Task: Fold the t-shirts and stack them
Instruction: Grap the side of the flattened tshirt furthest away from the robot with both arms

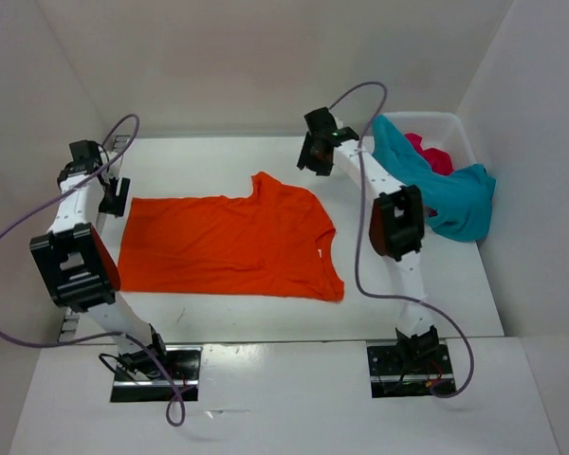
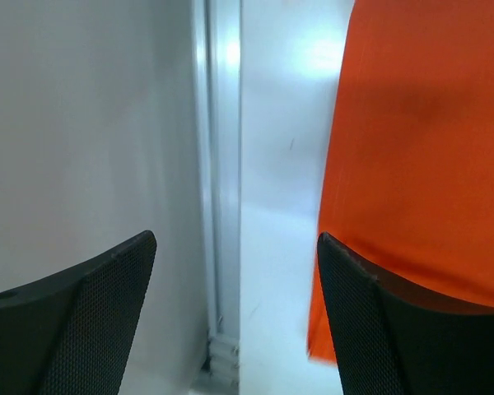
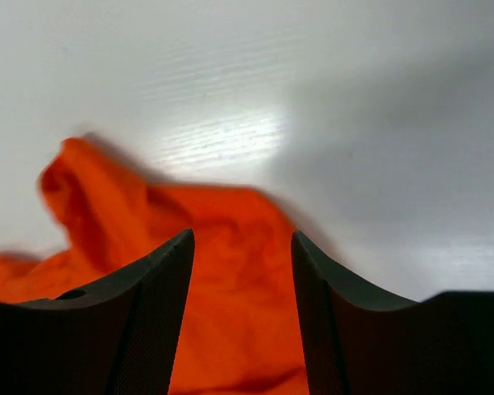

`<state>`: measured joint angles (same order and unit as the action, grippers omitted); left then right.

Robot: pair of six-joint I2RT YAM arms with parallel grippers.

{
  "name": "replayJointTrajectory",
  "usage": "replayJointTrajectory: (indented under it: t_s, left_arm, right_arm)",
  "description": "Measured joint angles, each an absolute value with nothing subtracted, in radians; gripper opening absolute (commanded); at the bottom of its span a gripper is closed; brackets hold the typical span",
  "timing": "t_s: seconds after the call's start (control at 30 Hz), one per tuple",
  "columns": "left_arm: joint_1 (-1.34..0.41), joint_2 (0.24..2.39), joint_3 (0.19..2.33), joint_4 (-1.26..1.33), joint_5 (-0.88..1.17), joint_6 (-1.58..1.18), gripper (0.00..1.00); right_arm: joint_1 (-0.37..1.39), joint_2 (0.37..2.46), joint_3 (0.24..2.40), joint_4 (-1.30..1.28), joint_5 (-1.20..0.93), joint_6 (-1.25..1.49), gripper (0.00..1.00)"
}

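The orange t-shirt (image 1: 232, 246) lies spread flat on the white table, its hem to the left and a sleeve poking up at the back. My left gripper (image 1: 112, 196) hovers open just off the shirt's far left corner; in the left wrist view the orange t-shirt (image 2: 428, 148) shows beside the right finger, with nothing between the jaws. My right gripper (image 1: 315, 152) is open above the back right sleeve, and the orange t-shirt (image 3: 230, 321) lies below its fingers. The teal t-shirt (image 1: 446, 190) hangs over the basket rim, with the pink-red t-shirt (image 1: 429, 152) inside.
A white basket (image 1: 460, 133) stands at the back right corner. White walls close the table in on the left, back and right. A metal rail (image 2: 218, 164) runs along the left wall's foot. Purple cables loop from both arms.
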<state>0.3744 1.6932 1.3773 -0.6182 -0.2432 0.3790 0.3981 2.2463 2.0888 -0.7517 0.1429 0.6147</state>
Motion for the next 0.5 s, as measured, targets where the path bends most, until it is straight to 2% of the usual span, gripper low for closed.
replayJointTrajectory:
  t_s: [0.17, 0.3, 0.5]
  left_arm:
    - [0.364, 1.894, 1.512, -0.571, -0.149, 0.331, 0.86]
    - [0.331, 1.995, 1.565, -0.557, -0.101, 0.307, 0.87]
    - [0.3, 2.081, 1.615, -0.531, -0.056, 0.28, 0.87]
  right_arm:
    - [0.43, 2.625, 2.557, -0.884, 0.177, 0.488, 0.56]
    - [0.46, 2.707, 2.627, -0.955, 0.161, 0.449, 0.59]
    - [0.484, 2.716, 2.639, -0.978, 0.131, 0.427, 0.59]
